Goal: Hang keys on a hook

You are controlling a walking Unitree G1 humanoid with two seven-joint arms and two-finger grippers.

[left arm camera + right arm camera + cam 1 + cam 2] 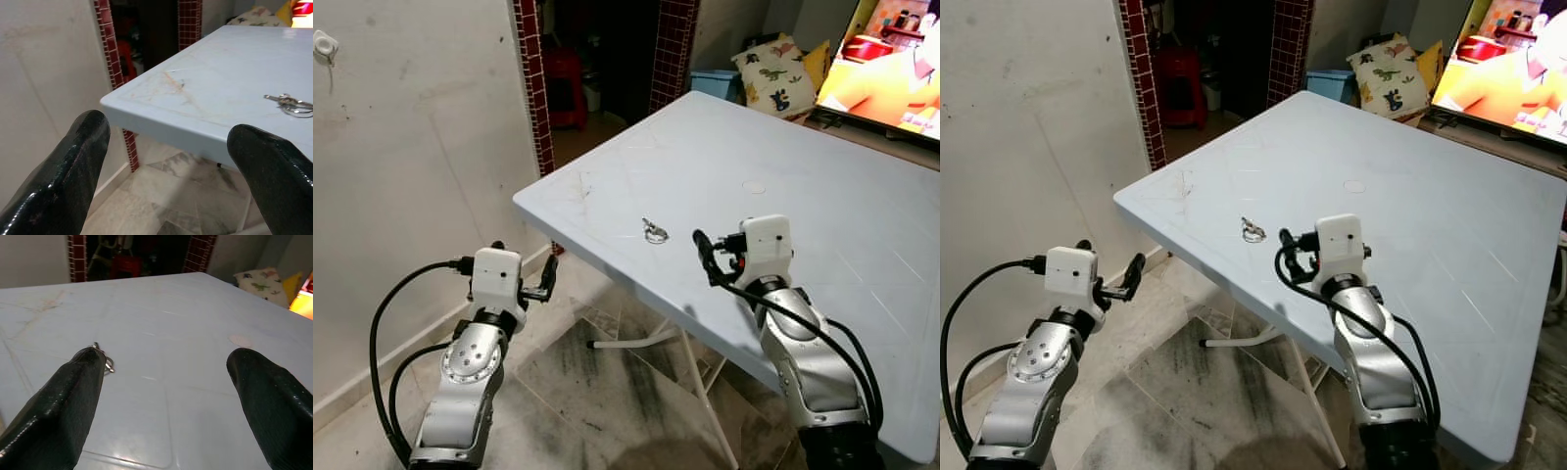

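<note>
Table (822, 196): keys (655, 231) near its front edge. Right gripper (705, 257) wide, just beside; centre over ring before closing. Left gripper (544, 284) wide, idle.

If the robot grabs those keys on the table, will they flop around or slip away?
The keys hang on a thin ring, so they'd probably dangle. Lying flat on the smooth table, they may skid when nudged. They look small, likely light.

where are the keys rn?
The keys lie flat on the pale blue table near its front-left corner, just ahead and left of the open right gripper, untouched.
</note>
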